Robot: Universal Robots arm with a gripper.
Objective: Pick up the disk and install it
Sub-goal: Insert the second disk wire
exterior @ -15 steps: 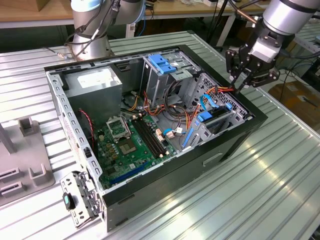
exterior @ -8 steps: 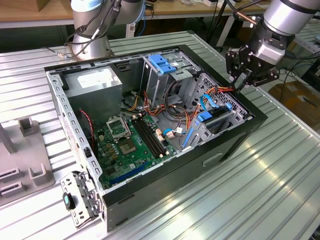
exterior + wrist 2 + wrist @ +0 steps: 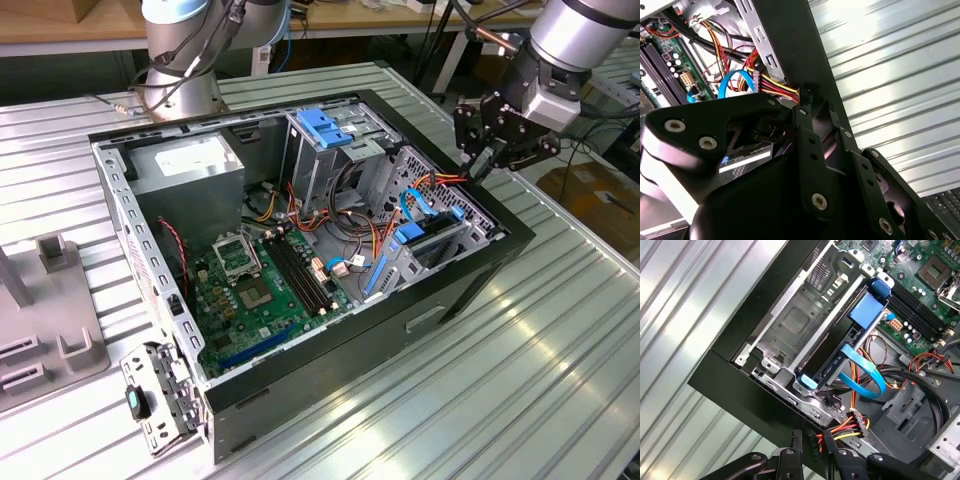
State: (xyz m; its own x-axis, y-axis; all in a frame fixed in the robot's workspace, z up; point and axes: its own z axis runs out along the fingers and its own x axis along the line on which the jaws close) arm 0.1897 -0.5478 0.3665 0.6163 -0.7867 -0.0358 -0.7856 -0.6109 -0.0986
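Disk (image 3: 840,360) seated in the cage at the computer case's (image 3: 500,262) corner; claw (image 3: 812,442) part open around the power plug (image 3: 816,444), still unconnected.

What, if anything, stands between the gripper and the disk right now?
In the first wrist view, the red, yellow and black wire bundle lies right at the gripper, between it and the disk in the drive cage. A blue flat cable loops across there too.
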